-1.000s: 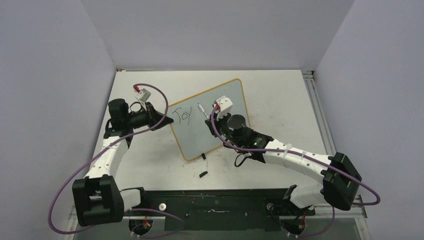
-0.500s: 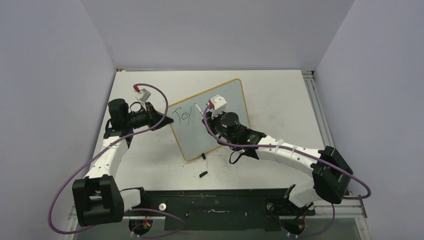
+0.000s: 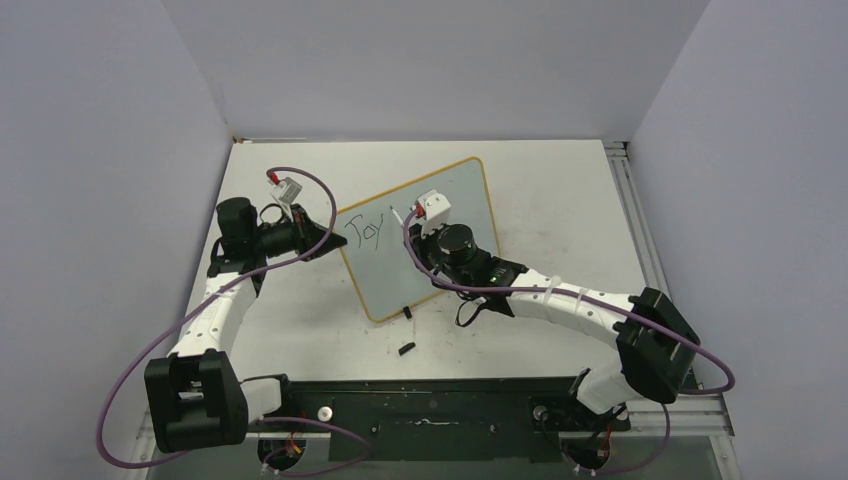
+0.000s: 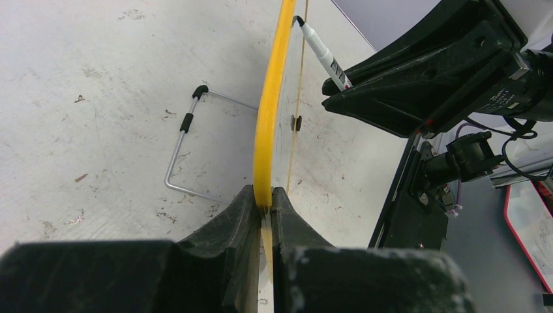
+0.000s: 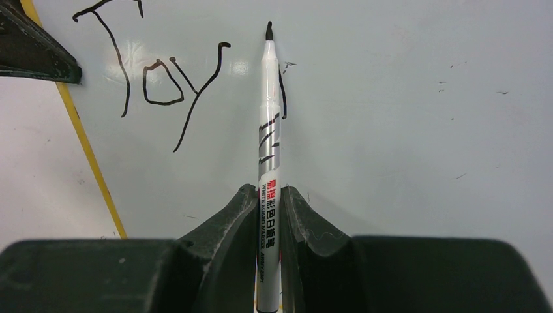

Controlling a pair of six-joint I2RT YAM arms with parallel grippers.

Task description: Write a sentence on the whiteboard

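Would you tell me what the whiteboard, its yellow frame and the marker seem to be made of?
The whiteboard looks like a smooth, glossy coated sheet, since light glares off it beside the writing. Its yellow frame seems moulded plastic, evenly coloured with a rounded edge. The marker looks like glossy white plastic with printed lettering.

The whole table (image 3: 560, 200) is taken in from high above and behind the arm bases (image 3: 195, 400), which are kept at the bottom edge, the view being tilted down toward the far walls (image 3: 430, 60). The left wrist view is set close behind the left gripper (image 4: 263, 195) and aimed edge-on along the yellow frame of the whiteboard (image 4: 270, 98), while the right wrist view is set just behind the right gripper (image 5: 267, 195) and faced squarely at the writing surface from near. The whiteboard and the marker (image 5: 269, 117) are shared by all three views.
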